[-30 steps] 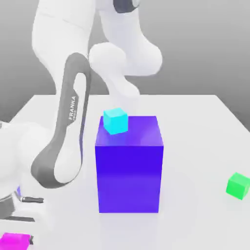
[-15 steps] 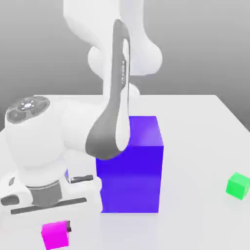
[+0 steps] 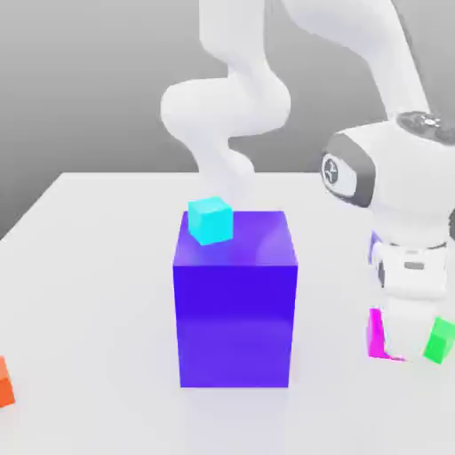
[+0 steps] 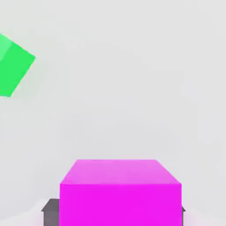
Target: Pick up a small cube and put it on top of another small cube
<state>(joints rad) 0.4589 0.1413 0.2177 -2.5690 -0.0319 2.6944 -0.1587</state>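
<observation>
Nearest the exterior camera, an orange cube point(image 3: 4, 382) sits at the exterior view's left edge on the white table point(image 3: 89, 267), well apart from everything else.

Next back, on the exterior view's right, the gripper point(image 3: 400, 342) hangs low over the table w/ the magenta cube point(image 3: 377, 336) in it. In the hand view the magenta cube point(image 4: 120, 192) is pinched between the dark finger pads point(image 4: 50, 207), one pad edge showing on each side, so the jaws are clamped on it. Whether the cube's bottom touches the table can't be told.

The green cube point(image 3: 438, 340) rests on the table just beside the gripper, toward the exterior view's right, partly hidden by the hand. In the hand view the green cube point(image 4: 13, 66) lies off to one side of the magenta one, apart from it, turned at an angle.

Mid-table: big blue-violet block point(image 3: 235, 311), upright, w/ a cyan cube point(image 3: 211, 220) on its top face, near the far corner on the exterior view's left.

Farthest back, the white Panda arm point(image 3: 240, 98) rises behind the block and arcs over to the wrist point(image 3: 400, 195) above the gripper.
</observation>
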